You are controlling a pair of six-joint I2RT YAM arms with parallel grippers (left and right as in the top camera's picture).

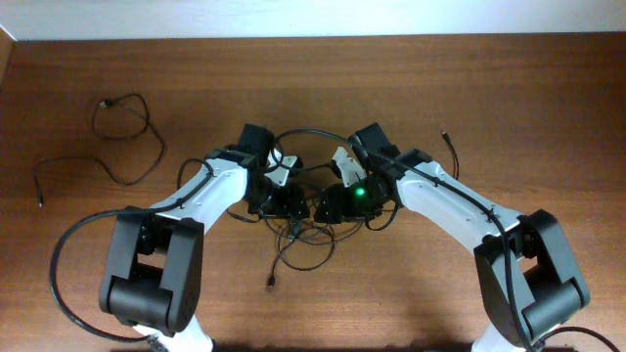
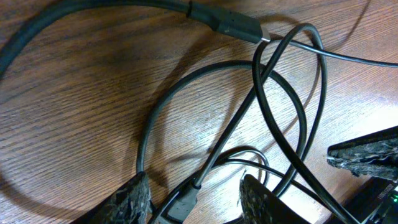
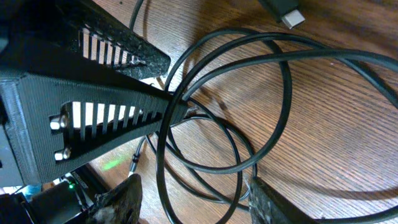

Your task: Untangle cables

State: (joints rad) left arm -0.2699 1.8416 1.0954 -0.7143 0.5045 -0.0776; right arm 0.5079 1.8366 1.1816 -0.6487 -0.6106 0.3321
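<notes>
The tangle of cables [image 1: 303,230] lay on the tabletop [image 1: 411,78] in the middle of the overhead frame. The left arm [image 1: 210,186] angled in from the lower left and the right arm [image 1: 440,196] from the lower right. Their jaws stood close together, almost tip to tip, over the knot. One loose end [image 1: 270,282] trailed out of the tangle toward the lower edge of the frame.

In the left wrist view the left jaws were partly open, with the fingertips [image 2: 134,199] set apart at the bottom of the frame. A cord with a plug end [image 2: 180,208] lay in the gap between them. Neither pad visibly pressed on it, so nothing was gripped. Above them thin loops crossed one another on the wood, and a thicker plug [image 2: 236,26] sat near the top of the frame.

In the right wrist view the right jaws were also partly open, with the fingertips [image 3: 118,199] spread along the bottom edge. Several loops passed through the gap, none of them pinched. The slotted black fingers of the left jaws filled the upper left of that frame, and a cord ran past their tips.

A separate cable [image 1: 122,137] lay in loose curves at the upper left of the overhead frame, well apart from the tangle. A short cord [image 1: 450,149] lay near the right arm at the upper right.
</notes>
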